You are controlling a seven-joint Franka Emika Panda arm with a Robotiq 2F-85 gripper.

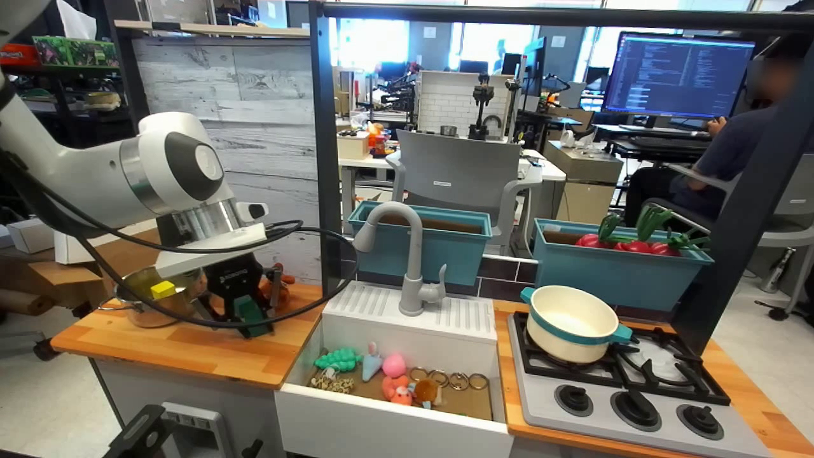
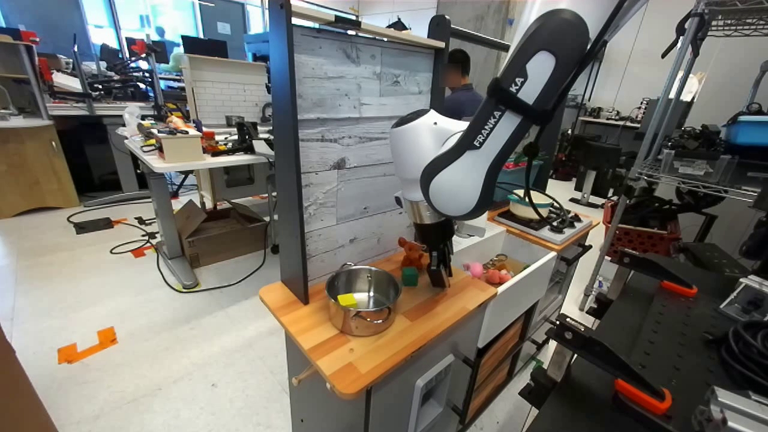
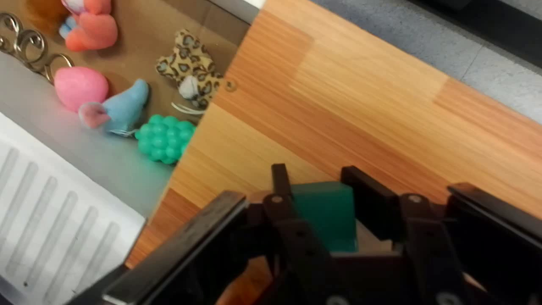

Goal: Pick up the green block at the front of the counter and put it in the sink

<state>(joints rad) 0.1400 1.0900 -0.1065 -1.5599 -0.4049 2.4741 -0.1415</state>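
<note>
Well, slippage is our first worry: the green block sits close to the tips of a slanting end effector, so a jerky lift or swing could let it turn, slide out and fall onto the wooden surface. Drifting backward, we might knock the orange plush toy nearby. The black cable bothers us too; it loops out toward the grey gooseneck faucet and could snag there on the way across. Releasing early, short of the white apron-front sink, would strand the block on the edge; releasing high above the beaded green toy could make it bounce. An exterior view also shows what we take for a second green block near the plush, easy to mistake for ours.

As for the end effector, its fingers stand only about as far apart as the block is wide. In the wrist view the block fills that gap with no visible slack, so we read it as clamped. Whether it is clear of the surface, we cannot tell.
</note>
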